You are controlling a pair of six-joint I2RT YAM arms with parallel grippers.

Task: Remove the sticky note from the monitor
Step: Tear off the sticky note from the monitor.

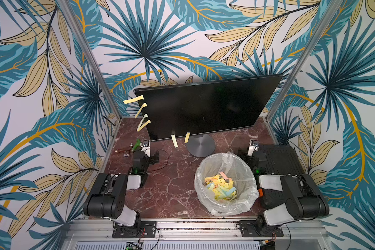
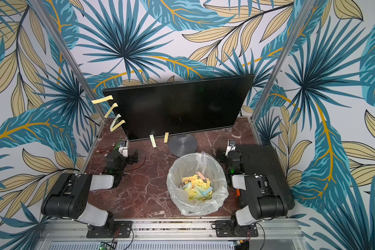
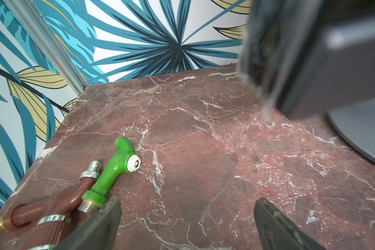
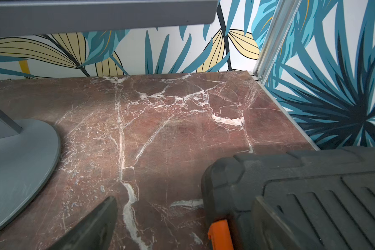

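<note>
The left arm [image 1: 108,194] and right arm [image 1: 301,194] are folded low at the near bench [image 1: 171,190] edge. The left gripper [image 3: 186,203] and right gripper [image 4: 182,199] point far, jaws spread.

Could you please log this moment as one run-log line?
left pincer: open, empty | right pincer: open, empty | yellow paper sticky notes: six stuck to large black flat-screen monitor | grasp: none

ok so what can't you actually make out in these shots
sticky notes: any writing too small in both top views
monitor: blurred and cut off by the frame edge in left wrist view
bin bottom: hidden under paper strips in both top views
</note>
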